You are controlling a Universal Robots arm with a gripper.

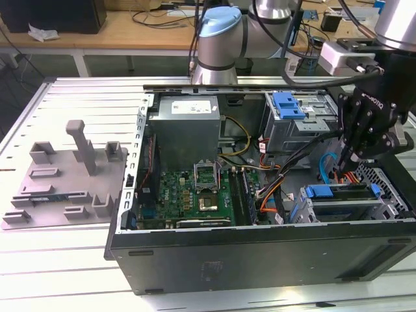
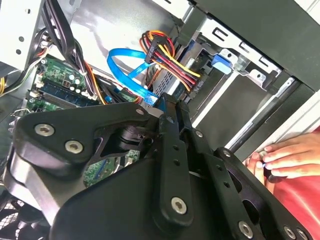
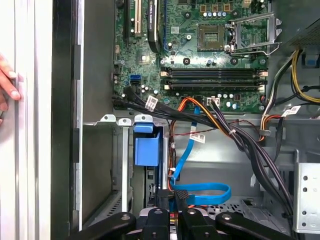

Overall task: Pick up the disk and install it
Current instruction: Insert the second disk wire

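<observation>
While the open PC case [image 1: 260, 253] lies on its side across the middle of the exterior view, the robot arm's black gripper [image 1: 351, 155] hangs at the right of the frame, inside the case, just above the disk [image 1: 344, 209]. That disk, w/ its bright blue carrier frame, sits in a bay at the lower right of the exterior view, against the case's near wall. The pincer is clenched nearly shut; its tip is close to a looped blue cable [image 3: 200, 192] and a bundle of coloured wires [image 2: 167, 55] in both wrist views. Upper right of the exterior view: grey drive cage [image 1: 305, 127] w/ blue latch [image 1: 288, 104]. Centre: green motherboard [image 1: 195, 195] below a grey power supply [image 1: 187, 123]. Left of frame, on the slatted table [image 1: 78, 104]: grey fixture plate [image 1: 65, 185] w/ upright posts. A person's hand [image 2: 290, 155] rests at the case's outer edge in both wrist views
</observation>
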